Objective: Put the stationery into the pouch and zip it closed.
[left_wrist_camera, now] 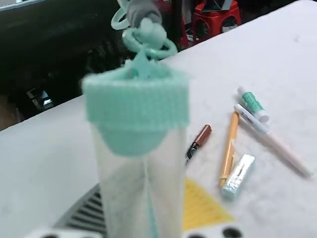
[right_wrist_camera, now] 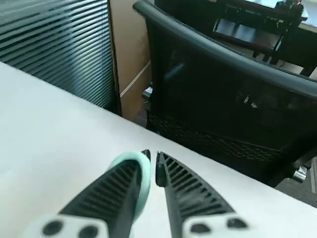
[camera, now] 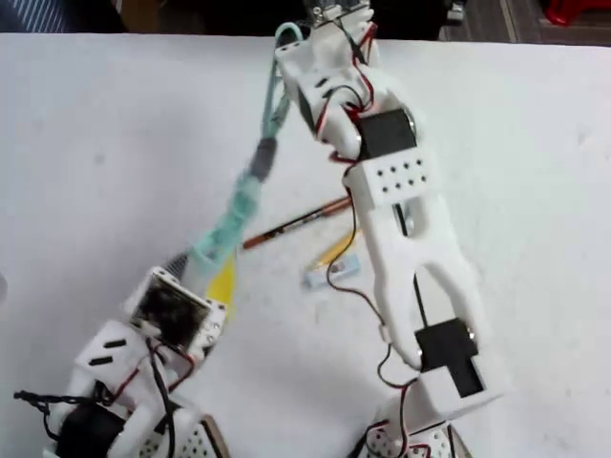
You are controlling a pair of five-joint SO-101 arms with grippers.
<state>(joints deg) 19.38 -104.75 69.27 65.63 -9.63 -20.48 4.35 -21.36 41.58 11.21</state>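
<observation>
A long pouch (camera: 234,215) of clear plastic with teal ends is stretched over the table between the two arms. My left gripper (camera: 203,274) is shut on its near end, and the pouch (left_wrist_camera: 136,148) rises straight out of my left gripper (left_wrist_camera: 133,223). At the table's far edge my right gripper (camera: 286,48) is shut on the teal ring (right_wrist_camera: 140,173) at the pouch's other end, held in the right gripper (right_wrist_camera: 154,159). On the table lie a brown pen (left_wrist_camera: 198,141), an orange pen (left_wrist_camera: 228,153), a silver-wrapped piece (left_wrist_camera: 238,175) and two white pens (left_wrist_camera: 270,134).
A yellow finger of my left gripper is at the pouch's near end. The right arm (camera: 406,239) reaches over the stationery and covers part of it. A black chair (right_wrist_camera: 223,99) stands behind the table's far edge (right_wrist_camera: 163,144).
</observation>
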